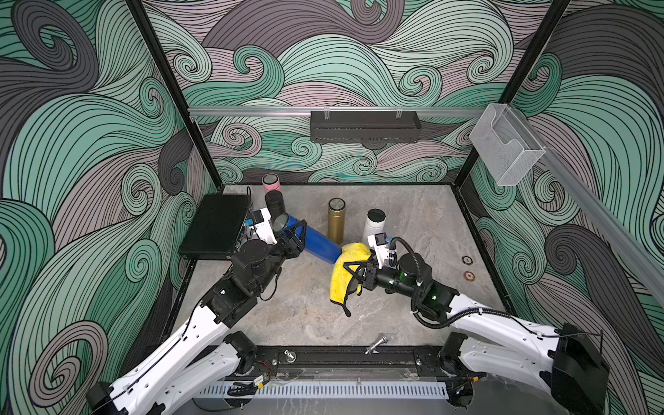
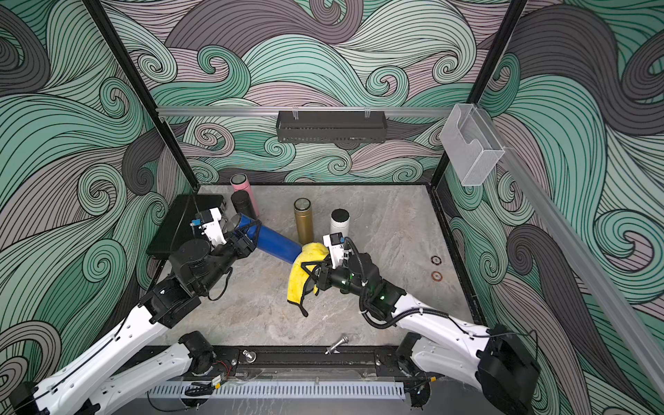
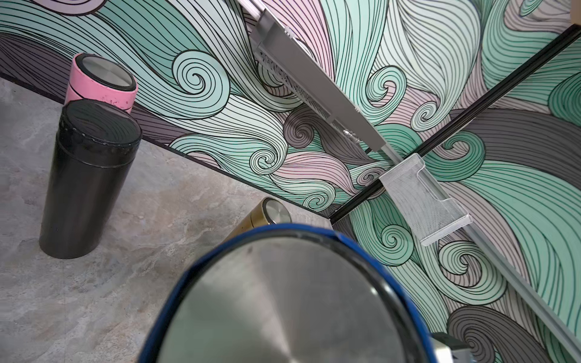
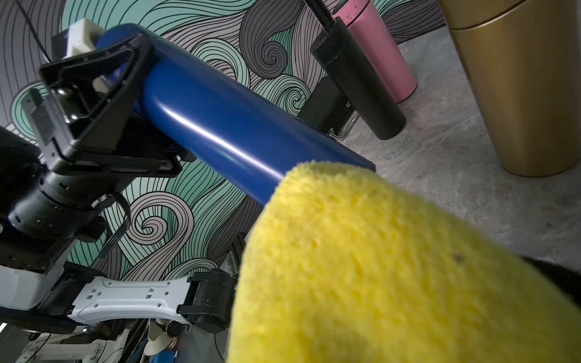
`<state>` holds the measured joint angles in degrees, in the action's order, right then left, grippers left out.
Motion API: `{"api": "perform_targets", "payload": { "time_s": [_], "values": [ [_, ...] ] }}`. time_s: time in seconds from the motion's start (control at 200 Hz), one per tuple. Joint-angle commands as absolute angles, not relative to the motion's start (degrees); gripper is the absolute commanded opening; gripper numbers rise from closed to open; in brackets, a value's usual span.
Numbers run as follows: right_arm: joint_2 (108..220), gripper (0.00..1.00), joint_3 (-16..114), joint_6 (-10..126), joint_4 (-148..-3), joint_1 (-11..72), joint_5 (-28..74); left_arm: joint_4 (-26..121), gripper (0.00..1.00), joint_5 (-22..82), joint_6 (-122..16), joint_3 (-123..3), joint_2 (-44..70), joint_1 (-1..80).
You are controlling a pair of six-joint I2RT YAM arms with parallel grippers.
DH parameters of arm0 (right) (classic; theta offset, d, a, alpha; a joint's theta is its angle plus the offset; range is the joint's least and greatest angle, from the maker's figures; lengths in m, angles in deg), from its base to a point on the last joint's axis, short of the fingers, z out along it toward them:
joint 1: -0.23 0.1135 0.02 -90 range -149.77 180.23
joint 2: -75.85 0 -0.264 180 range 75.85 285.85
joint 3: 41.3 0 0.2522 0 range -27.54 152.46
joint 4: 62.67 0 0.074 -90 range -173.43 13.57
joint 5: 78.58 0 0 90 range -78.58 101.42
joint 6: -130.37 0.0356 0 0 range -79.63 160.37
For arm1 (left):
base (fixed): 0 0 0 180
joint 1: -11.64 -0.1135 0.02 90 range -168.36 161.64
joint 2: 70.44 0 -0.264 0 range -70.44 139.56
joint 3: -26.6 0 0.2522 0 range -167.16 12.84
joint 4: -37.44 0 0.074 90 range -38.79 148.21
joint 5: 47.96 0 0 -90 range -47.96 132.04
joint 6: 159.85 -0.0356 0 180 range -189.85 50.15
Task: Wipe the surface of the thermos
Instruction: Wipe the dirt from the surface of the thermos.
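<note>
Tabletop (image 1: 305,323) — five thermoses (image 1: 336,222); left gripper (image 1: 296,233) clamps blue thermos (image 1: 319,244), right gripper (image 1: 354,276) pinches one cloth (image 1: 339,285).

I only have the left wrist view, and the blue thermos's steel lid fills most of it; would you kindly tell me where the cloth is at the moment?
Observer: The yellow cloth is draped over the end of the blue thermos opposite its lid.
Operator: Thank you. What is holding the cloth there?
Observer: The right gripper is shut on it, and a loose end hangs down toward the table.
Operator: And how does the thermos lie?
Observer: Slanted, with the left gripper clamped around it right next to the lid; the cloth hides its far end.
</note>
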<state>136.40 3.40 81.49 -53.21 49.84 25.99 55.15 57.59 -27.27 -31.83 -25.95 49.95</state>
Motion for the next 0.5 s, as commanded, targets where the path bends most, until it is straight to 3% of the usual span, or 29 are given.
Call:
{"api": "perform_targets", "payload": {
  "time_s": [0.0,0.205,0.49],
  "values": [
    [140.87,0.00,5.53,80.18,-53.32,50.16,24.97,50.66,0.00,55.04,-28.02,-33.48,-25.25,49.96],
    [152.90,0.00,9.17,82.12,-46.51,50.94,28.33,51.05,0.00,55.34,-28.57,-33.74,-25.32,49.89],
    [158.27,0.00,10.61,81.29,-49.05,57.82,26.75,51.77,0.00,57.18,-30.67,-33.84,-25.97,49.62]
  ]
}}
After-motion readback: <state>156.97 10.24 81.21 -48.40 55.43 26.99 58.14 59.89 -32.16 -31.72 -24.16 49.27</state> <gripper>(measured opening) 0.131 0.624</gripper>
